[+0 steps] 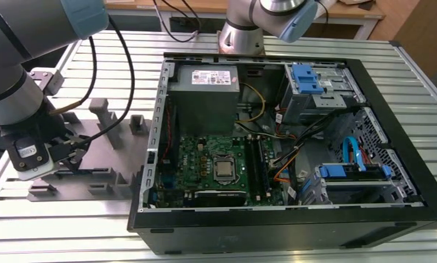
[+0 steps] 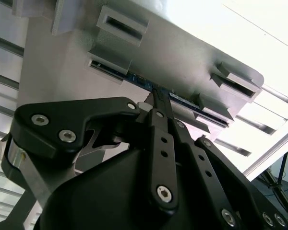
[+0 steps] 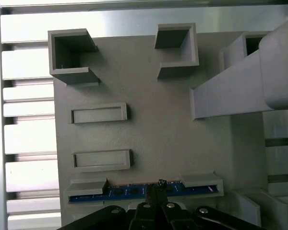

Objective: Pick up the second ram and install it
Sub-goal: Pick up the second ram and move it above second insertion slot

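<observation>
The second ram (image 3: 120, 191) is a long thin blue strip with small dark chips. It stands on edge in the end holders of the grey fixture plate (image 3: 153, 129). In the second wrist view the ram (image 2: 182, 99) runs between two slotted blocks. My gripper (image 3: 161, 185) is at the middle of the strip, and its fingertips (image 2: 156, 97) are drawn together on the ram's upper edge. In the exterior view the gripper (image 1: 71, 158) hangs low over the fixture plate (image 1: 101, 164), on the exterior view's left, outside the computer case.
An open computer case (image 1: 291, 222) lies on the slatted metal table (image 1: 72, 235), with the motherboard (image 1: 203, 159), processor (image 1: 224, 169) and dark memory slots (image 1: 256, 161) exposed. Tall posts (image 1: 105, 118) rise from the fixture plate. Cables (image 1: 123, 60) hang from the arm.
</observation>
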Robot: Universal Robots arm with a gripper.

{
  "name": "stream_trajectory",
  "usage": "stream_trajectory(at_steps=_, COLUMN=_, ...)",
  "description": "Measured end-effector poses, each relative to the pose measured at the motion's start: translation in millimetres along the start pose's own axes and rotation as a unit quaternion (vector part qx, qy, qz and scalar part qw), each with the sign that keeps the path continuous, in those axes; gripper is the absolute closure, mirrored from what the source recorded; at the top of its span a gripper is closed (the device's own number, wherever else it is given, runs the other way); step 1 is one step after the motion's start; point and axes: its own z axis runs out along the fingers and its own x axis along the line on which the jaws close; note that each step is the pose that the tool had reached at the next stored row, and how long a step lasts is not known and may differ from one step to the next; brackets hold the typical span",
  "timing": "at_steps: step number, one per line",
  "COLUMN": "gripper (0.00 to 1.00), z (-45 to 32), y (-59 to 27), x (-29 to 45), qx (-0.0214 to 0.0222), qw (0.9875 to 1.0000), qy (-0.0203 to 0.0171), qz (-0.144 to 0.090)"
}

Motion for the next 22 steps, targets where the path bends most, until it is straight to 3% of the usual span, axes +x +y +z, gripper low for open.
stream_trajectory(at_steps=5, gripper=0.93, z=-0.1, y=0.0, x=0.0, qx=-0.0006, qw=0.9996, qy=0.0011, qz=-0.027)
stream_trajectory(at_steps=10, gripper=0.93, z=0.0, y=0.0, x=0.0, qx=-0.0016, qw=0.998, qy=0.0026, qz=-0.063)
stream_trajectory(at_steps=15, gripper=0.93, z=0.0, y=0.0, x=0.0, qx=-0.0025, qw=0.9953, qy=0.0039, qz=-0.097)
stream_trajectory(at_steps=22, gripper=0.93, z=0.0, y=0.0, x=0.0, qx=-0.0036, qw=0.9902, qy=0.0056, qz=-0.139)
